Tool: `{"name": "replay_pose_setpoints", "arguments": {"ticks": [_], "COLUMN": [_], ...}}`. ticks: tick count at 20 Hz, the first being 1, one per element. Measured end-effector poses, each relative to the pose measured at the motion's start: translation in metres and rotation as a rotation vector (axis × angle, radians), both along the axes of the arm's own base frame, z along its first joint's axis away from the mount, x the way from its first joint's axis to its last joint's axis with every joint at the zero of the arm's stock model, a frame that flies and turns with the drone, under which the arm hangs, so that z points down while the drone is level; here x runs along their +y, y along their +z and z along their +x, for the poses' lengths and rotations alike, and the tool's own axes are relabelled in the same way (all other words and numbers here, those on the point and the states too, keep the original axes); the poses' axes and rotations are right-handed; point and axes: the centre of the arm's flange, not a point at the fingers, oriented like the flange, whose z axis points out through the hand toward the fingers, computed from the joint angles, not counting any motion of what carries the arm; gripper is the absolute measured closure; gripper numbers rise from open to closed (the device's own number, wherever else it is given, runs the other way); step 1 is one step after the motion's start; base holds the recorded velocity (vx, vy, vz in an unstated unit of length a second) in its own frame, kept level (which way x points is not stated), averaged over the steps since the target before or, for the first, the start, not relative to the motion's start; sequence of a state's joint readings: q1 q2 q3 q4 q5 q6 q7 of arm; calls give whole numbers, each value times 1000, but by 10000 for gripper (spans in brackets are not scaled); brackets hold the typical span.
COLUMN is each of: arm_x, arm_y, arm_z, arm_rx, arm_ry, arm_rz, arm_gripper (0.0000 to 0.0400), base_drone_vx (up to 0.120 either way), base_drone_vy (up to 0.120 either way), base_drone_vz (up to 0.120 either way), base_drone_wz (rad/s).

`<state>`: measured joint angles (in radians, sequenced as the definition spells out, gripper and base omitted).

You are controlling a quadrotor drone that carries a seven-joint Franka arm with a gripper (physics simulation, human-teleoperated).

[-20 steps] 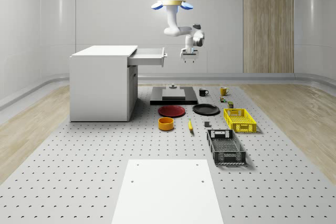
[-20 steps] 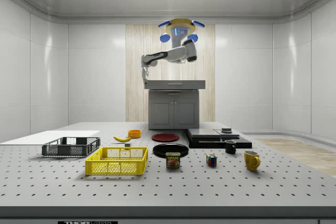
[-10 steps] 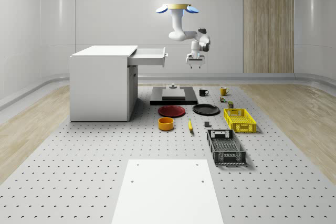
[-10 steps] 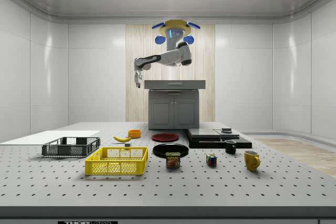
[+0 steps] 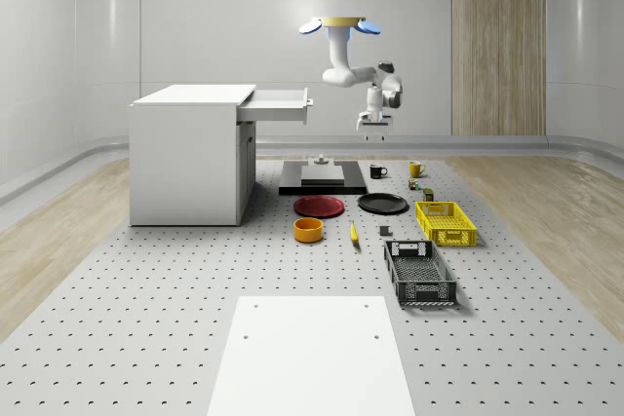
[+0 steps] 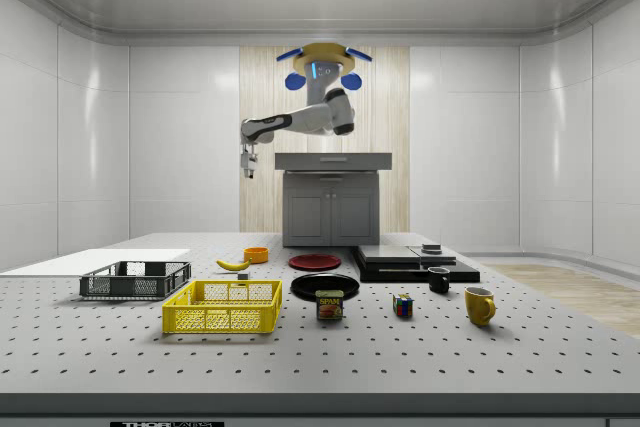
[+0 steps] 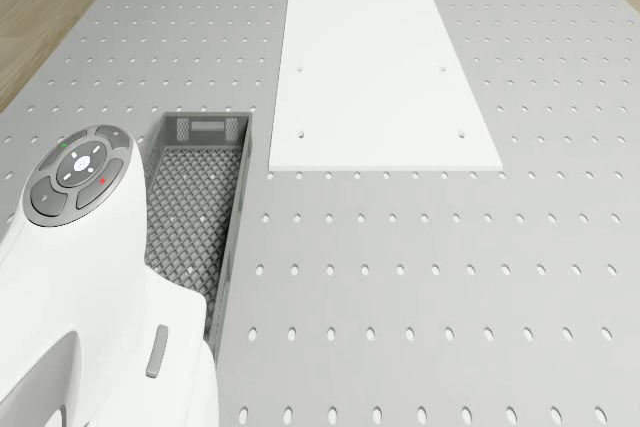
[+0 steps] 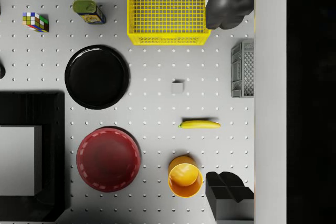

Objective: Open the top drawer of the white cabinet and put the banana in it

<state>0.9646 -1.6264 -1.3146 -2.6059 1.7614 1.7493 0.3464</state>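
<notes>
Top drawer of the cabinet stands open. Banana lies on the counter beside the orange bowl, ungrasped. Drone hovers high; jaws apart, empty.

Readable text: one can label and a partly cut-off strip.

In the side view, the can standing on the perforated table, between the yellow crate and the colour cube, bears a label that reads "SPAM", as far as the small letters allow. Along the table's front edge, a dark strip carries pale lettering too cut off to read. Nothing else carries legible writing.
</notes>
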Motion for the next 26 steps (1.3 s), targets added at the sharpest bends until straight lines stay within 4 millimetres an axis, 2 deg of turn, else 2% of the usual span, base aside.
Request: {"name": "replay_pose_setpoints", "arguments": {"ticks": [5,10,19,26], "arm_x": [0,0,0,0], "arm_y": [0,0,0,0], "arm_z": [0,0,0,0], "arm_rx": [0,0,0,0], "arm_ry": [0,0,0,0], "arm_rz": [0,0,0,0], "arm_gripper": [0,0,0,0], "base_drone_vx": [120,0,0,0], "base_drone_vy": [120,0,116,0], "base_drone_vz": [-120,-120,-120,-120], "base_drone_wz": [0,0,0,0]}}
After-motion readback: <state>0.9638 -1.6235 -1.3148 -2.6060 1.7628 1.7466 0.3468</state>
